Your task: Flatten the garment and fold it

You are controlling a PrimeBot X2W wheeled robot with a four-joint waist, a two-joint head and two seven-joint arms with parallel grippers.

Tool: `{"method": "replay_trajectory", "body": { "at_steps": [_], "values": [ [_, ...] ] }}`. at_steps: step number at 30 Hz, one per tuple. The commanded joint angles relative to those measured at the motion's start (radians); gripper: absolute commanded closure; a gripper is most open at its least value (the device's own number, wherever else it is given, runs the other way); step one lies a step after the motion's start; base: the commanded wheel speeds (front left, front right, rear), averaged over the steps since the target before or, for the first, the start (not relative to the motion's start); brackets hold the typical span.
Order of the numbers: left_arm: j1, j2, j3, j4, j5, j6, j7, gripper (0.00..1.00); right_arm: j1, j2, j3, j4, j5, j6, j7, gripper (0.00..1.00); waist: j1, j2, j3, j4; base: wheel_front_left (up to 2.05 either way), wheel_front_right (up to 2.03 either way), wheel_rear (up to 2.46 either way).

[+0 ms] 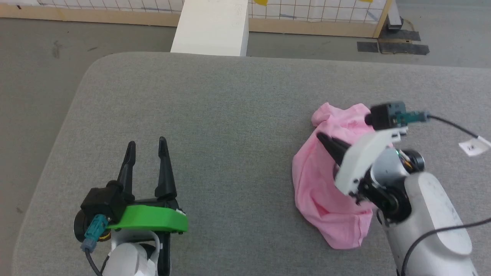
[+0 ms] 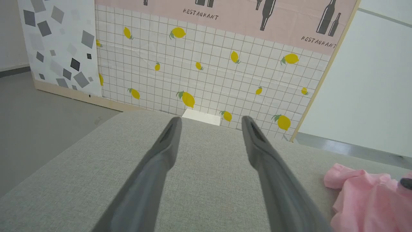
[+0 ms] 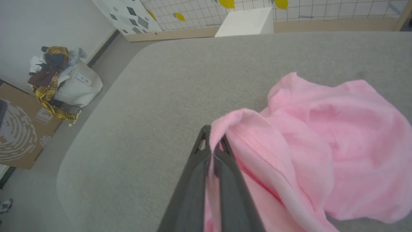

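The garment (image 1: 330, 184), a light pink pair of shorts, lies crumpled in a heap on the right side of the grey table (image 1: 230, 115). My right gripper (image 1: 321, 138) is shut on a fold of its edge, and in the right wrist view the pink cloth (image 3: 322, 135) is pinched between the dark fingers (image 3: 196, 161) and lifted a little. My left gripper (image 1: 147, 144) stands open over bare table at the lower left, well apart from the shorts. The left wrist view has the garment (image 2: 370, 196) at its lower right, beyond the open fingers (image 2: 167, 141).
A white block (image 1: 213, 27) stands past the table's far edge, before a tiled lemon-print wall (image 2: 209, 71). On the floor to the left, a bag heaped with clothes (image 3: 61, 80) sits beside a cardboard sheet (image 3: 19, 135). The table's left corner is rounded.
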Motion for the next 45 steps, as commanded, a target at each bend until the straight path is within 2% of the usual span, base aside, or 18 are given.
{"method": "replay_trajectory", "body": {
  "at_steps": [1,7,10,13,17,21,28,29,30,31,38,45],
  "values": [
    [0.002,-0.003,-0.002,-0.003,-0.008,0.004,-0.004,0.00,-0.048,0.000,0.023,-0.016,0.030,-0.001,-0.031,1.00,0.0000,0.0000,-0.001,-0.004,0.00,0.00,0.00],
    [-0.002,-0.003,-0.009,-0.004,-0.005,0.001,-0.004,0.00,-0.214,0.000,0.116,-0.061,0.155,-0.001,-0.178,1.00,0.0000,0.0000,-0.002,-0.014,0.00,0.00,0.00],
    [0.001,-0.003,-0.012,-0.001,-0.004,0.000,-0.004,0.00,-0.283,0.000,0.115,-0.071,0.209,-0.001,-0.255,1.00,0.0000,0.0000,-0.007,-0.017,0.00,0.00,0.00],
    [0.003,-0.003,-0.015,0.001,-0.005,-0.001,-0.004,0.00,-0.306,0.000,0.077,-0.062,0.214,-0.001,-0.303,1.00,0.0000,0.0000,-0.013,-0.020,0.00,0.00,0.00],
    [0.007,-0.003,-0.022,-0.001,-0.007,-0.003,-0.004,0.00,-0.253,-0.004,-0.043,-0.015,0.066,-0.001,-0.298,1.00,0.0000,0.0000,-0.018,-0.026,0.00,0.00,0.00],
    [0.011,-0.003,-0.030,0.001,-0.008,-0.005,-0.004,0.00,-0.118,-0.040,-0.208,0.042,-0.120,-0.001,-0.249,1.00,0.0000,0.0000,-0.023,-0.032,0.00,0.00,0.00],
    [0.008,-0.003,-0.034,0.004,-0.003,-0.011,-0.004,0.00,0.091,-0.052,-0.408,0.065,-0.304,-0.001,-0.190,1.00,0.0000,0.0000,-0.017,-0.050,0.00,0.00,0.00],
    [0.007,-0.003,-0.034,0.005,-0.002,-0.013,-0.004,0.00,0.116,-0.046,-0.433,0.057,-0.322,-0.001,-0.198,0.60,0.0000,0.0000,-0.017,-0.055,0.00,0.00,0.00],
    [0.008,-0.003,-0.033,0.007,0.000,-0.014,-0.004,0.00,0.134,-0.041,-0.450,0.052,-0.335,-0.001,-0.203,0.06,0.0000,0.0000,-0.017,-0.059,0.00,0.00,0.00],
    [0.008,-0.003,-0.032,0.009,0.002,-0.016,-0.004,0.00,0.154,-0.034,-0.473,0.046,-0.343,-0.001,-0.210,0.00,0.0000,0.0000,-0.018,-0.064,0.00,0.00,0.00],
    [0.007,-0.003,-0.037,0.024,0.004,-0.023,-0.004,0.00,0.277,-0.005,-0.511,-0.050,-0.346,-0.001,-0.305,0.00,0.0000,0.0000,-0.036,-0.089,0.00,0.00,0.00],
    [-0.003,-0.003,-0.066,0.060,0.005,-0.039,-0.004,0.00,0.414,0.000,-0.390,-0.190,-0.300,-0.001,-0.512,0.00,0.0000,0.0000,-0.037,-0.115,0.00,0.00,0.00]
  ]
}}
